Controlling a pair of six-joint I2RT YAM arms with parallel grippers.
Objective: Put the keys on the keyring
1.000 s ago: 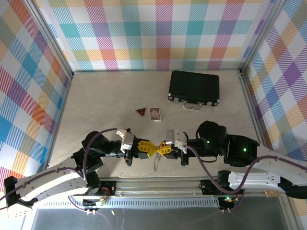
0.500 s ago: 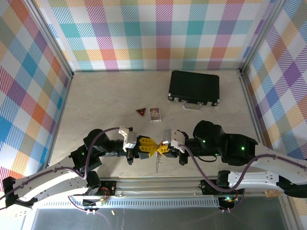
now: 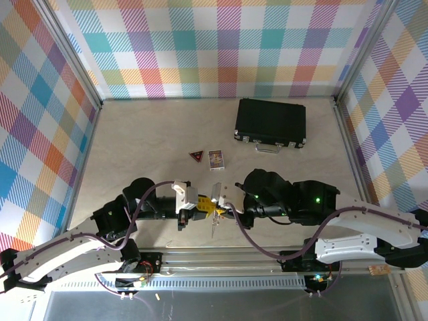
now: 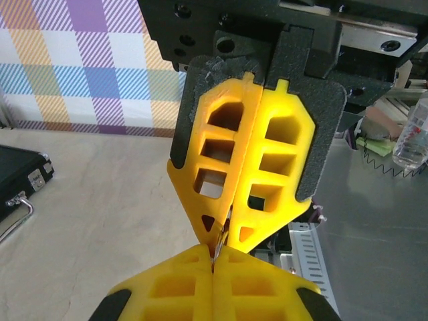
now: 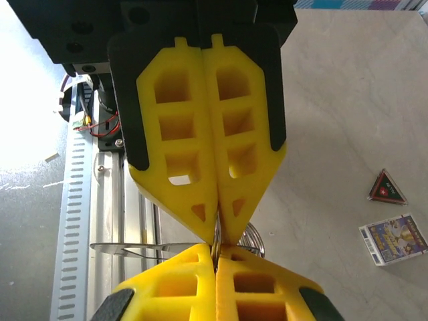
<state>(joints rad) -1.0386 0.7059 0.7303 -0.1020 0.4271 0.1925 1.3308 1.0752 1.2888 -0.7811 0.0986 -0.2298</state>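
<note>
My left gripper and right gripper meet tip to tip well above the table near its front edge, both shut. In the left wrist view a thin metal sliver, the keys, runs edge-on between the right gripper's fingers down to my left gripper; its red tag is hidden. In the right wrist view the silver keyring sticks out sideways from the junction, with a coiled ring behind it. My right gripper touches the left gripper's fingers. The keyring hangs below the tips.
A black case with a metal handle lies at the back right. A dark triangular badge and a small card lie mid-table, also at the right wrist view's right edge. The metal front rail runs just below the grippers.
The right gripper has pushed left and the left gripper slightly right, so they now sit closer together. The meeting point and the hanging silver piece shifted left.
</note>
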